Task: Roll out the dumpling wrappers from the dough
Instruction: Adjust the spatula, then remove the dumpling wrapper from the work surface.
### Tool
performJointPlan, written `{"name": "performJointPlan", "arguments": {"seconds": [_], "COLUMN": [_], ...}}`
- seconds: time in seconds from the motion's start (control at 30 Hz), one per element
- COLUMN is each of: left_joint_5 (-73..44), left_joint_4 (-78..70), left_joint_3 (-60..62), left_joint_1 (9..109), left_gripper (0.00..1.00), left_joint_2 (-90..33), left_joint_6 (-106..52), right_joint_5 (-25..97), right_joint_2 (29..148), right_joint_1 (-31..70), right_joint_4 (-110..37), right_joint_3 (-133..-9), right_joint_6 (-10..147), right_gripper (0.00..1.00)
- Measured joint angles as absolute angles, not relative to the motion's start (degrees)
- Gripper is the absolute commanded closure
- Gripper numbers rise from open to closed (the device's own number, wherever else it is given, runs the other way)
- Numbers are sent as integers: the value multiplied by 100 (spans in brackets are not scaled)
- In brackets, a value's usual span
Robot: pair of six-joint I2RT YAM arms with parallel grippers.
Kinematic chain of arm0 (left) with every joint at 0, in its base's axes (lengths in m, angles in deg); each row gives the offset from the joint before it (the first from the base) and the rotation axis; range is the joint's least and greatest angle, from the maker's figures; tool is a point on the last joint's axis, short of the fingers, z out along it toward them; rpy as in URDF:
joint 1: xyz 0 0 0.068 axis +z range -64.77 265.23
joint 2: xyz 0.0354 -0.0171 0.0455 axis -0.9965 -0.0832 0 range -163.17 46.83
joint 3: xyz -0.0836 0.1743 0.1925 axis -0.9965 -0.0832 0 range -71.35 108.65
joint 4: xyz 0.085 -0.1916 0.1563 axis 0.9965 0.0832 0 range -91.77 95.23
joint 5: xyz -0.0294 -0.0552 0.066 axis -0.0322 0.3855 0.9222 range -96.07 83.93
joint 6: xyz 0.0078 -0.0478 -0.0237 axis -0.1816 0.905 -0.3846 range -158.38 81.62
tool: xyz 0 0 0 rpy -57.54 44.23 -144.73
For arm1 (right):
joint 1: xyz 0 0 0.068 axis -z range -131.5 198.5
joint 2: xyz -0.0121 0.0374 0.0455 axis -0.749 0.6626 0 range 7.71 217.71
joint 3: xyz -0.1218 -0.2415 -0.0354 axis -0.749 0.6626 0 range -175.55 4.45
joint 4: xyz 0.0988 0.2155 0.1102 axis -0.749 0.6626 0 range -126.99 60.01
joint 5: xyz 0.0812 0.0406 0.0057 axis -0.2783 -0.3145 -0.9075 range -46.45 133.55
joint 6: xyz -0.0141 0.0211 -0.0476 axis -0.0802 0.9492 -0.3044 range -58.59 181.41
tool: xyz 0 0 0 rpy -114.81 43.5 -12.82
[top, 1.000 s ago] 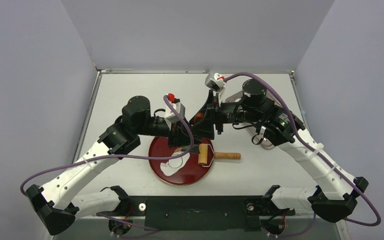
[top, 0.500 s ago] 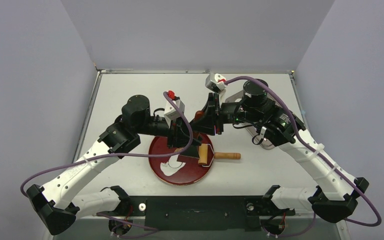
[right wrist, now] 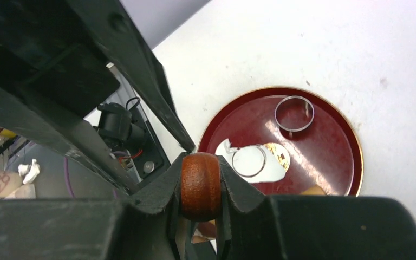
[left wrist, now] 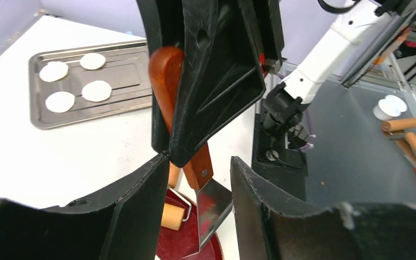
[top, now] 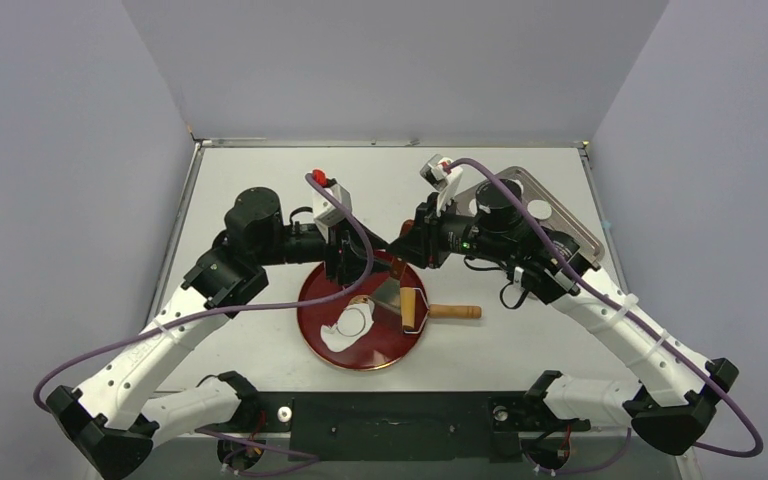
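The dough (top: 341,331) is a thin ragged white sheet on the red plate (top: 380,352), with a round cut into it. It also shows in the right wrist view (right wrist: 273,169). My right gripper (top: 401,258) is shut on the red-brown wooden handle (right wrist: 200,186) of a scraper. The scraper's steel blade (left wrist: 216,208) hangs over the plate's right part. My left gripper (top: 345,268) is open and empty, and its fingers (left wrist: 135,216) flank the blade. Several round white dumpling wrappers (left wrist: 96,90) lie on a metal tray (left wrist: 116,105).
A wooden rolling pin (top: 438,311) lies with its roller on the plate's right edge and its handle on the table. A metal ring cutter (right wrist: 294,113) sits on bare plate. The tray (top: 560,205) stands at the back right, partly hidden under my right arm.
My left gripper has drawn back and left a little. My right arm has turned and dropped, so the scraper blade now shows over the plate and the tray is uncovered.
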State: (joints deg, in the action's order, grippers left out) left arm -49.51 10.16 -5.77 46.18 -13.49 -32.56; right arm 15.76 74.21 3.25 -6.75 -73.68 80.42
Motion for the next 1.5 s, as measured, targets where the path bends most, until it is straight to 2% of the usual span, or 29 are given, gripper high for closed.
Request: {"name": "performJointPlan", "arguments": {"seconds": [0.2,0.37,0.5,0.77,0.97,1.07,1.3,1.5], "left_joint_5": [-4535,-4068,-3652,-2278,-1615,-1379,-1032,-721], "left_joint_4": [1138,1829,2873,4357,5024,5050,4519,3820], "left_joint_3": [-715,-701,-601,-336,-321,-424,-859,-1521], "left_joint_1": [4970,5628,6098,6214,6756,6880,6834,6471], "left_gripper": [53,50,48,44,42,41,41,40], "left_joint_2": [-1056,-1141,-1569,-1985,-3161,-3574,-3716,-3834], "left_joint_6": [-3116,-2685,-2511,-2609,-2983,-3217,-3623,-3608], "right_joint_5": [2146,2717,3119,3613,3836,3930,4033,4030], "right_joint_2": [7272,7018,6896,6878,6977,7062,7136,7141], "right_joint_1": [309,161,19,-53,-185,-211,-222,-224], "right_joint_4": [-1084,-1508,-1761,-1973,-2043,-2037,-2023,-2015], "right_joint_3": [-6673,-6131,-5862,-5658,-5658,-5658,-5658,-5658], "right_joint_6": [8750,9246,9523,9843,9858,9860,9862,9860], "right_gripper": [100,100,100,100,100,100,100,100]}}
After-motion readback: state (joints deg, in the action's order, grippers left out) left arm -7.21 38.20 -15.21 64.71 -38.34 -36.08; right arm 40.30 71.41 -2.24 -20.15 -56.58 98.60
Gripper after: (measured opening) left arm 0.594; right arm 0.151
